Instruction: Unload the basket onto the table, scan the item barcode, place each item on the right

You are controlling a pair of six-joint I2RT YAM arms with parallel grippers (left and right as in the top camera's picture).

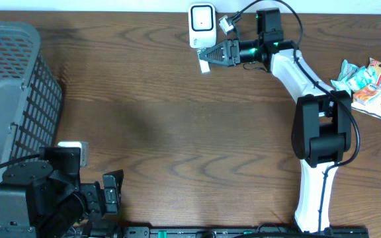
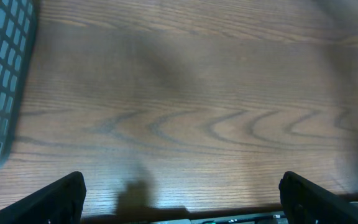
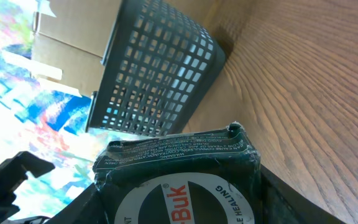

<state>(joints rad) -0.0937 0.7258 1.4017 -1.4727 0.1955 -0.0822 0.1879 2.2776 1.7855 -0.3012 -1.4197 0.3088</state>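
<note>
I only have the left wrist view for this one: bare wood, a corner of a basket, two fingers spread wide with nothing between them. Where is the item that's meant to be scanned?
Observer: The right gripper has it, a dark packet clamped in its jaws.
Operator: Is it anywhere near a scanner?
Observer: Yes. In the overhead view that gripper sits close beside a white scanner at the far side of the table.
Operator: Any other items in sight?
Observer: Some bright snack packets lie at the table's right edge.
</note>
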